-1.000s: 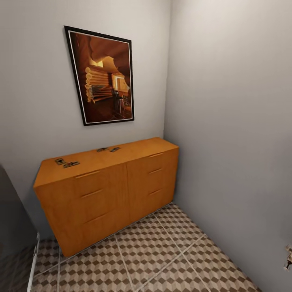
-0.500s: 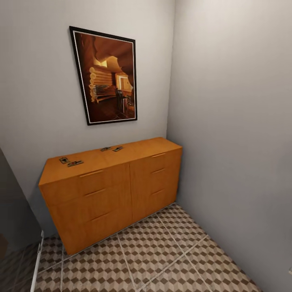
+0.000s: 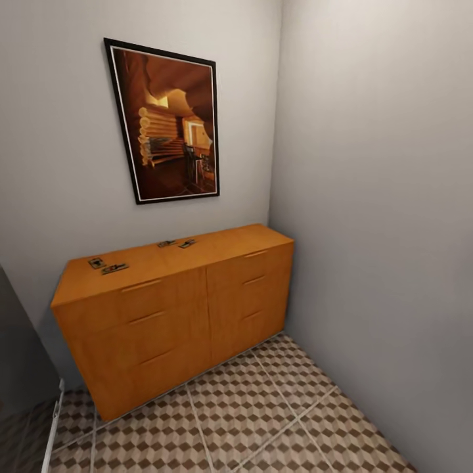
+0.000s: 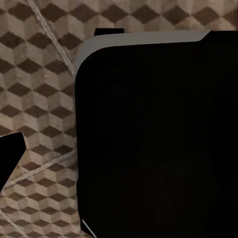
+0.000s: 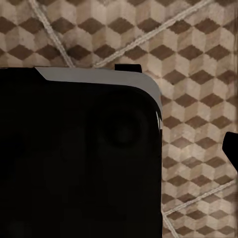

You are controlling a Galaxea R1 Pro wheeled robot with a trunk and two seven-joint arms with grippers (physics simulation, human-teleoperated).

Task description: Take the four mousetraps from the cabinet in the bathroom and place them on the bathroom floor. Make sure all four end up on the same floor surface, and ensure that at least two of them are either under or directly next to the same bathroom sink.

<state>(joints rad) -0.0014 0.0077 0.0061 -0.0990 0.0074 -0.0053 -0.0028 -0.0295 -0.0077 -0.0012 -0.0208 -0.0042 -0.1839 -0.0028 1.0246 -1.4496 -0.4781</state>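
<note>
Approaching the cabinet (image 3: 174, 309); nothing picked yet, so I'd call this the drive-up before the first grasp.

Left to right in the head view: a dark panel at the left edge, then the orange-brown drawer cabinet at centre frame, flat against the back wall under a framed picture (image 3: 167, 121) in the upper left. All four mousetraps sit on the cabinet top in two pairs: one mousetrap (image 3: 96, 263) and a second mousetrap (image 3: 115, 268) close together near the top's left end, a third mousetrap (image 3: 166, 244) and a fourth mousetrap (image 3: 187, 243) side by side near mid-top, by the back edge. Plain grey wall (image 3: 374, 197) fills the right side; the cabinet's right end is tucked into that corner.

Bathroom floor (image 3: 263, 407), cube-pattern tiles with pale grout, runs across the lower frame.

Both wrist views look down at that tile past a dark rounded body. Can't tell whether my left or right gripper is spread or closed.

Next move, my read: close in until the top is in arm's reach, then lift an arm over the nearer left pair. The traps are flat and small, so the pinch needs to be low and careful. The right wall is close; little room to swing on that side.
</note>
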